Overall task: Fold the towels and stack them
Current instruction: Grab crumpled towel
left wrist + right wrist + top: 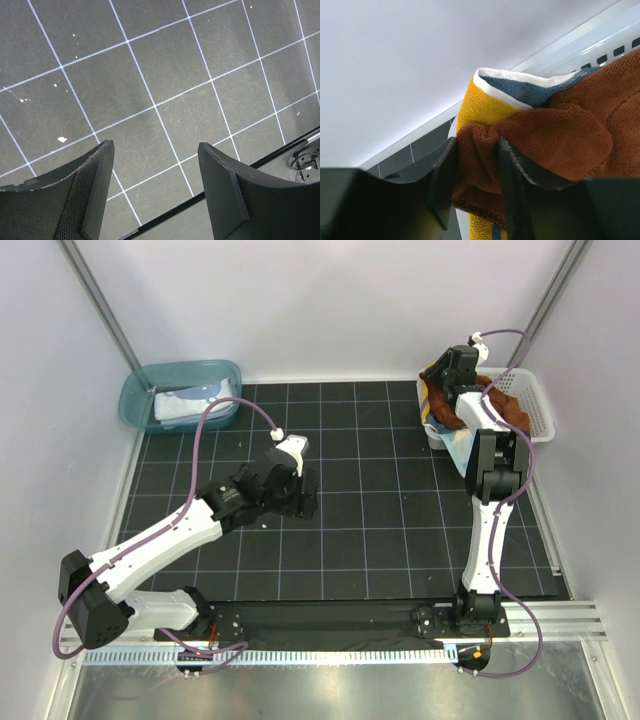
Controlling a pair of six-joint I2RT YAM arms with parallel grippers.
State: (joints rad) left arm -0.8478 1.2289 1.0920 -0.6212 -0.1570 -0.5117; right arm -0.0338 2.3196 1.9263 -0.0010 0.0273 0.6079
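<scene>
Overhead, two white-and-black arms work a black mat ruled with a white grid (380,530), walled on three sides by pale panels. One teal plastic tub (135,400) sits at the far left corner and one white lattice basket (535,405) at the far right corner, well apart from each other.

The right gripper (476,142) reaches over the far left corner of the basket. Its two jaws are drawn close together on a bunched fold of the rust-brown towel (560,130), pinching the terry between them. Beneath and behind that fold lies a second cloth, the yellow-orange towel (475,100), with a white edge and a blue band showing in the wrist view. From above, a third, pale cloth (455,445) hangs down over the basket's near side onto the mat. Three cloths can be counted at the basket.

The left gripper (155,147) hovers above the middle of the mat, left of centre, its jaws spread wide with only bare grid squares and a few white specks showing between them. It grips nothing.

Inside the tub rests a pale blue and white towel stack (190,403), lying flat; how many pieces make it up cannot be told.

Purple cables loop along both arms.
</scene>
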